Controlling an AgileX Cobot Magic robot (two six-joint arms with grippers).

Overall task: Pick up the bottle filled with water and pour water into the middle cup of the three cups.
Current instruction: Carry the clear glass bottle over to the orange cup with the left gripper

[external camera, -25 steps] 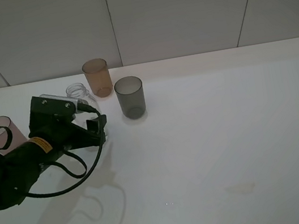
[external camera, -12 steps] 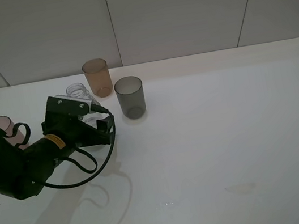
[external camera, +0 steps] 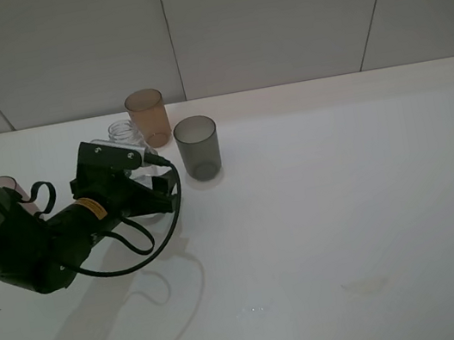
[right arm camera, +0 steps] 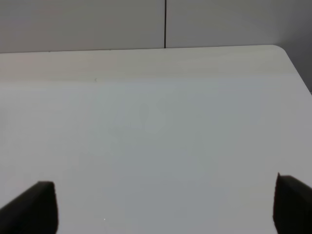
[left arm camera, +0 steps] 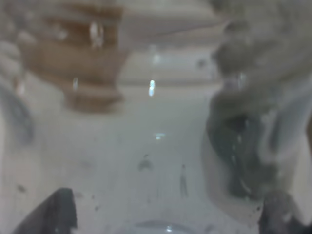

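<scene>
**Change observed.** Over the last second the left arm has travelled forward across the white table (external camera: 343, 185). It has carried the left gripper (external camera: 154, 191) from a position short of the bottle (external camera: 122, 133) to one level with the bottle's body. The claw stands spread to its full width, and the clear bottle now sits between the jaws, not yet clamped. In the left wrist view the bottle's wall (left arm camera: 156, 161) fills almost the whole picture, with the two dark fingertips at either lower corner. The bottle's neck appears to have shifted a little toward the amber cup (external camera: 148, 118), possibly nudged, though the blurred close view cannot confirm contact.

**Meaning for the task.** The approach looks complete and closing on the bottle is the step in hand. No lift or pour has begun.

**Positions.**
- The bottle stands upright and uncapped, just beside the amber cup, which is the pour target.
- The smoky grey cup (external camera: 197, 147) stands near, on the far side of the bottle from the arm.
- The pinkish cup (external camera: 3, 186) is well apart from the other cups and partly hidden behind the arm.
- The right gripper (right arm camera: 165, 207) is spread wide over bare table, holding nothing.

**Markings.**
- A yellow label (external camera: 90, 209) with dark print sits on the left arm's wrist, and its text is too small to read.
- No writing is visible on the bottle or cups.
</scene>
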